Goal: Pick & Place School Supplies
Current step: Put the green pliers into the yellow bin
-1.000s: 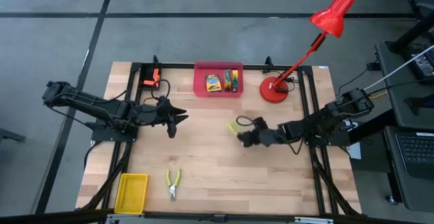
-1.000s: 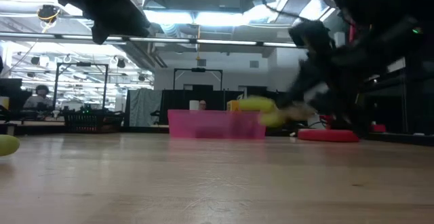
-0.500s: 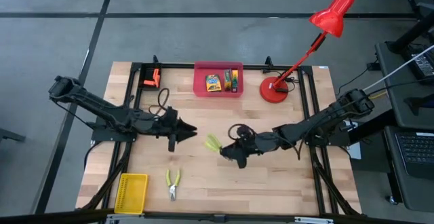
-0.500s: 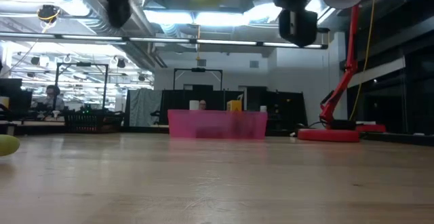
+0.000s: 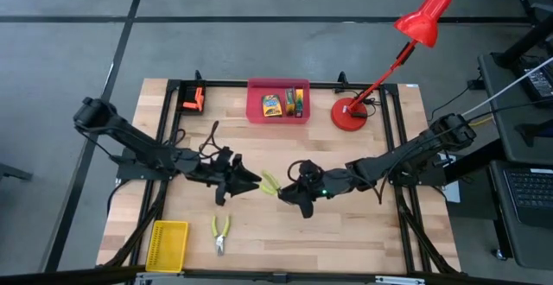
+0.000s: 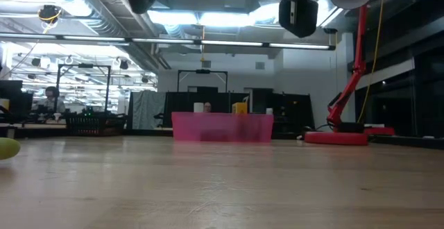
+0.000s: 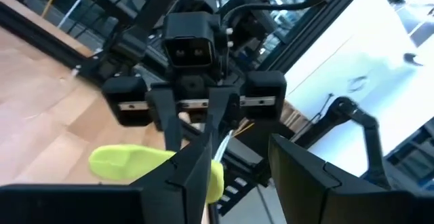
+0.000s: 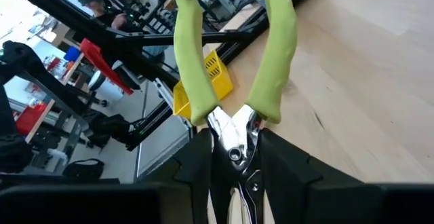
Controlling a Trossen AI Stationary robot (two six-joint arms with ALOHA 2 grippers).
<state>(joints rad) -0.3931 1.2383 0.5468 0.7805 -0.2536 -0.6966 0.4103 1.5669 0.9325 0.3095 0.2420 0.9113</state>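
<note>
My right gripper (image 5: 292, 192) hovers over the table's middle, shut on green-handled metal pliers (image 5: 270, 184) held in the air. The handles (image 8: 191, 61) point toward my left gripper (image 5: 251, 181). That gripper is open and faces the right one, its fingers (image 7: 193, 170) at the handle ends. One handle (image 7: 132, 164) shows beside its finger. One yellow and two narrow green boxes (image 5: 273, 104) lie in a pink bin (image 5: 256, 112) at the far edge. The bin (image 6: 222, 128) also shows in the low view. My right gripper pinches the pliers at the metal head by the pivot (image 8: 234, 130), between its two fingers. The fingers run along the tool, level, from the table's right. The pliers are lifted clear, handles spread and pointing left. My left gripper: I cannot tell whether its fingers touch the handle ends.
A second pair of green-handled pliers (image 5: 219, 233) lies near the front edge beside a yellow basket (image 5: 167, 244). A red desk lamp (image 5: 350, 112) stands at the far right. A small orange item (image 5: 192, 99) sits at the far left corner.
My right gripper has carried the pliers up and from right of centre toward the table's left and near side. My left gripper has moved right and nearer, closing in on the handles until the two grippers face each other.
</note>
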